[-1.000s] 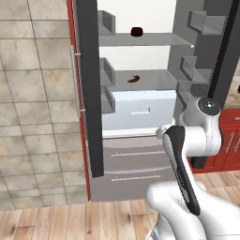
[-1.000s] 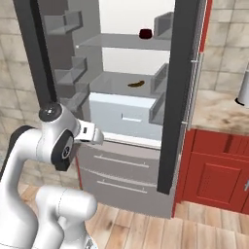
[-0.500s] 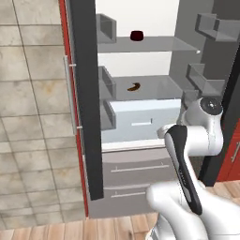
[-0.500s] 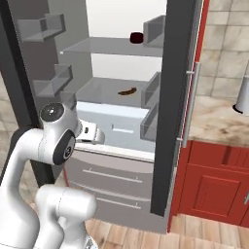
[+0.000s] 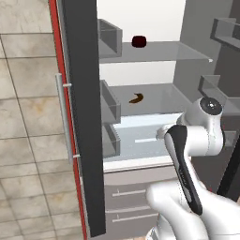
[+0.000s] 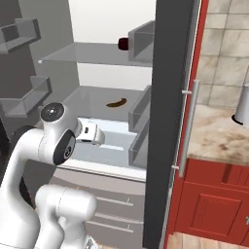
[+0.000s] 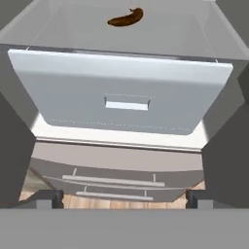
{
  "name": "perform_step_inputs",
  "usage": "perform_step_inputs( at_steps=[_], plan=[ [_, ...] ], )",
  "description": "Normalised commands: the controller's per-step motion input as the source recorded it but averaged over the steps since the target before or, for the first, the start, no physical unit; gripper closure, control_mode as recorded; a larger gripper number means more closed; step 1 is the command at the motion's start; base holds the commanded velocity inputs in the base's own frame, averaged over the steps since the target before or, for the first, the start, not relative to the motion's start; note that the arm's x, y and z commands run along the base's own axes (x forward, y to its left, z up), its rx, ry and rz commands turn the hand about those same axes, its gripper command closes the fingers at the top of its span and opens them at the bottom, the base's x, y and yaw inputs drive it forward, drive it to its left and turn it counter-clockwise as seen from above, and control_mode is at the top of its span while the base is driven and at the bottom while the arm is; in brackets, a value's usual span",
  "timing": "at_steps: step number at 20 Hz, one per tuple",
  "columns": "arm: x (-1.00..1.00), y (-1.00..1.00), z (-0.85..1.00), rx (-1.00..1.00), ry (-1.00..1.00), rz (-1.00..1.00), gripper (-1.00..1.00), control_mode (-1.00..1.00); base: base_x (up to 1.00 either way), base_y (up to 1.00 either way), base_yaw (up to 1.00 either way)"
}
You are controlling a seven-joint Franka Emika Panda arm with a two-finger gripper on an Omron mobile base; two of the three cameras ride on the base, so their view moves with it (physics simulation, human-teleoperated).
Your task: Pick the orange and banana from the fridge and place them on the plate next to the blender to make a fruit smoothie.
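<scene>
the slim, curved dark brown banana (image 7: pixel 126 18) lies on the clear glass shelf (image 5: pixel 159 101) inside the tall dark grey fridge (image 5: pixel 84 117), above and beyond the two-finger gripper (image 7: pixel 124 198), long axis crosswise to the reach. jaws spread wide, holding nothing. no readable writing or labels anywhere.

Fridge (image 5: pixel 84 117) open; banana (image 5: pixel 137 98) on middle glass shelf (image 5: pixel 164 101); small dark item (image 5: pixel 138 41) on upper shelf (image 5: pixel 154 50).

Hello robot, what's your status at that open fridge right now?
Gripper open, empty, facing the fridge drawer front. Banana lying on the middle glass shelf, untouched. Dark red item on the shelf above. Nothing blocking the banana.
</scene>
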Motion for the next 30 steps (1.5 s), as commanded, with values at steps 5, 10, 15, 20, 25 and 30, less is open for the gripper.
perform_step_inputs(
  at_steps=[5, 10, 15, 20, 25, 30],
  plan=[
    [0.00, 0.00, 0.00, 0.00, 0.00, 0.00, -1.00, 1.00, 0.50, 0.16, -0.02],
    [0.00, 0.00, 0.00, 0.00, 0.00, 0.00, -1.00, 1.00, 0.47, 0.21, -0.01],
    [0.12, 0.06, 0.00, 0.00, 0.00, -0.01, -1.00, -1.00, 0.39, 0.19, -0.02],
    [0.72, 0.24, 0.05, 0.00, 0.00, -0.05, -1.00, -1.00, 0.00, 0.00, 0.00],
    [0.69, 0.17, 0.09, 0.00, 0.00, -0.07, -1.00, -1.00, 0.00, 0.00, 0.00],
    [0.74, 0.00, 0.12, 0.01, 0.06, -0.04, -1.00, -1.00, 0.00, 0.00, 0.00]
  ],
)
